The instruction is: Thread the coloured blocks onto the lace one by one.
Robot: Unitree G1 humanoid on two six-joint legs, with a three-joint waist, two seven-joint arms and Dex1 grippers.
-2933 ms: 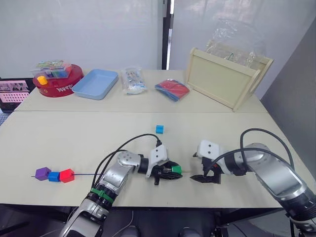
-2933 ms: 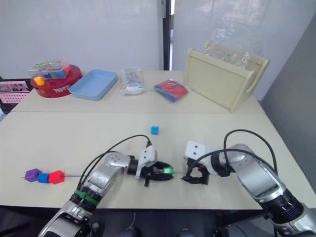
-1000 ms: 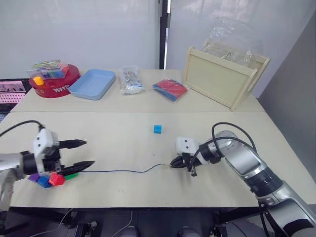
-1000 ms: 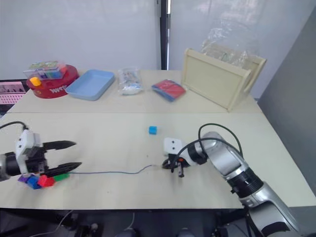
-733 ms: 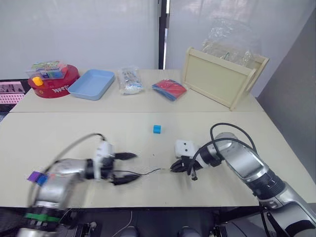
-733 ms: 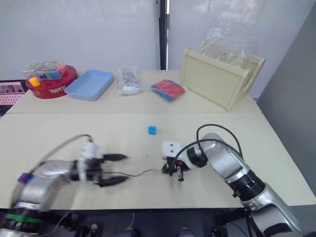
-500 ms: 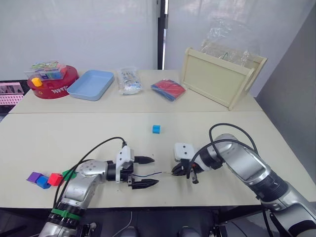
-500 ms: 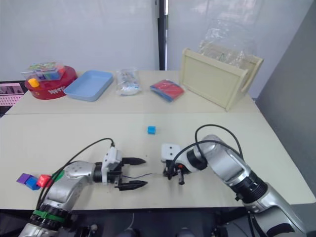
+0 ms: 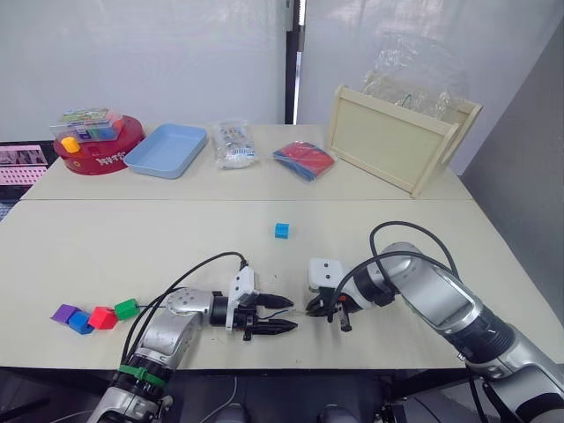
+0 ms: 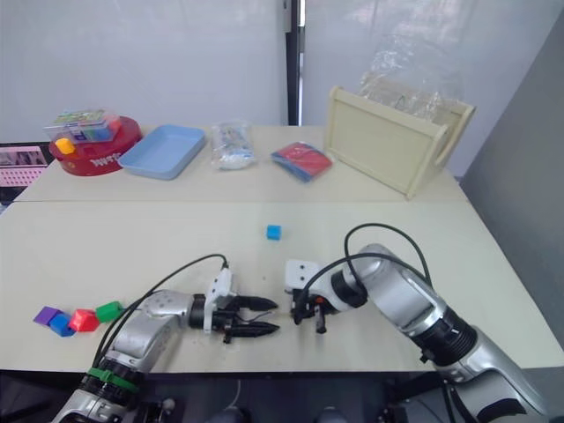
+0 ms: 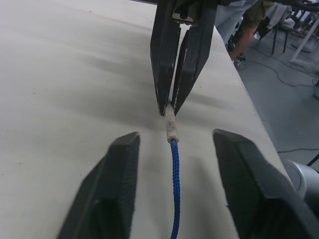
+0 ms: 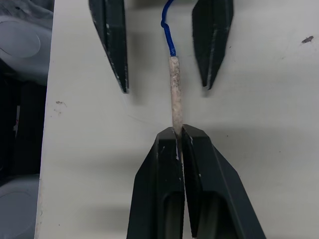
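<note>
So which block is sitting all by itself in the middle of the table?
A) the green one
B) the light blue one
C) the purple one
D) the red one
B: the light blue block sits alone mid-table, while the purple block, the blue block, the red block and the green block huddle together near the table's left front edge.

my arms are silver-grey metal, with black cables looping over them, white wrist blocks and black tapered fingers (image 11: 122, 191); a green band rings my left forearm.
</note>
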